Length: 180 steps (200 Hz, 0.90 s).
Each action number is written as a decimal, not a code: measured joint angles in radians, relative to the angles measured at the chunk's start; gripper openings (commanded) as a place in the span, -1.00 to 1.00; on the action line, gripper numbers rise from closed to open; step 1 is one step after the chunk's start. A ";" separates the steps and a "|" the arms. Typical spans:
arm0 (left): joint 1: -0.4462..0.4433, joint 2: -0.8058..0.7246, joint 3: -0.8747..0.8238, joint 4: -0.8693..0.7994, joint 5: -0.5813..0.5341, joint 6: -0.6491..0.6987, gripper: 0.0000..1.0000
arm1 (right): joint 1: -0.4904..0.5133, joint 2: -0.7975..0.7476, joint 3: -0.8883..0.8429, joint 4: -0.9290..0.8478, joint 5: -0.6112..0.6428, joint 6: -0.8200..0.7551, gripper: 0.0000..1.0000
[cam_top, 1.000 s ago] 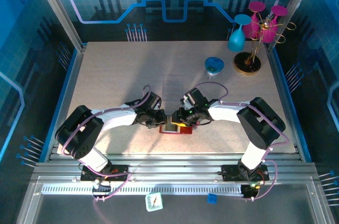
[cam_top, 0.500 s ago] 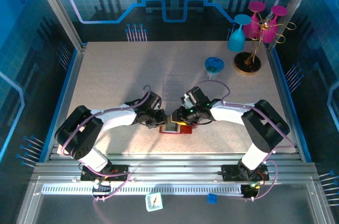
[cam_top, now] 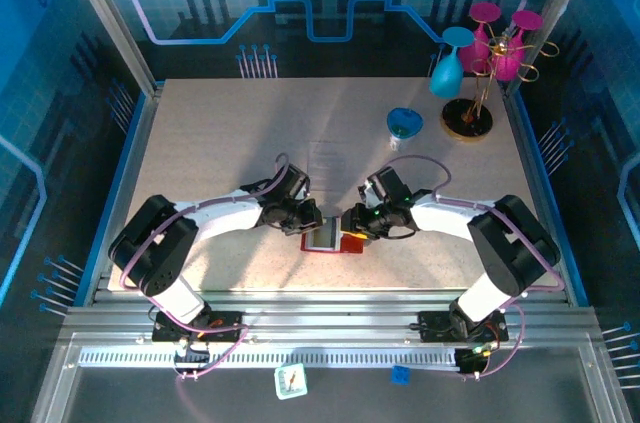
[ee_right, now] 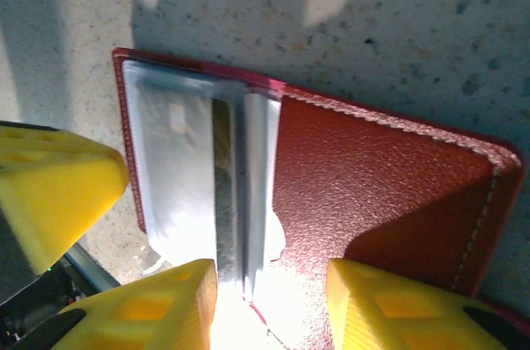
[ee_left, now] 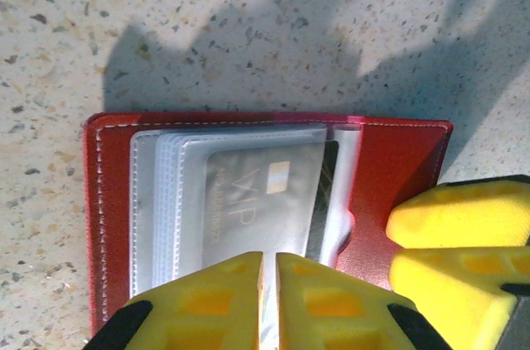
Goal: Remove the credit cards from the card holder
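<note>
While lying open on speckled table (ee_left: 248, 19), red folding wallet (ee_left: 397, 160): grey plastic card (ee_left: 257, 201) blurred beneath clear plastic sleeves (ee_left: 166, 201), near edge hidden. Left gripper (ee_left: 268, 275) nearly closed above sleeves; right gripper (ee_right: 273, 300) parted over fold.

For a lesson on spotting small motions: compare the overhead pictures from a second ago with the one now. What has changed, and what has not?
The right arm swung outward to its right, drawing the right gripper back toward the right side of the wallet. The left gripper edged right, further over the wallet. Nothing was visibly grasped or released. The wallet, the blue dish and the glass rack stayed put.
</note>
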 measured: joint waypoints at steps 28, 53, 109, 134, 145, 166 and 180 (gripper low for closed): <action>0.000 0.000 0.000 -0.013 -0.007 0.000 -0.75 | -0.008 0.025 0.000 0.001 0.001 -0.026 -0.20; 0.000 0.000 0.000 -0.018 -0.011 0.000 -0.75 | -0.015 0.033 0.012 -0.001 -0.003 -0.043 -0.20; 0.000 -0.007 -0.003 -0.033 -0.036 0.000 -0.77 | -0.016 0.023 0.036 -0.029 -0.006 -0.060 -0.21; 0.000 -0.008 -0.011 -0.044 -0.044 0.000 -0.80 | -0.015 -0.005 0.036 -0.022 -0.023 -0.056 -0.21; 0.000 -0.008 -0.013 -0.047 -0.044 0.000 -0.80 | -0.015 -0.012 0.036 -0.010 -0.032 -0.052 -0.20; 0.000 -0.008 -0.016 -0.048 -0.044 0.000 -0.81 | -0.015 -0.012 0.035 0.024 -0.064 -0.040 -0.18; 0.000 -0.008 -0.016 -0.050 -0.044 0.000 -0.81 | -0.015 -0.008 0.033 0.063 -0.091 -0.028 -0.18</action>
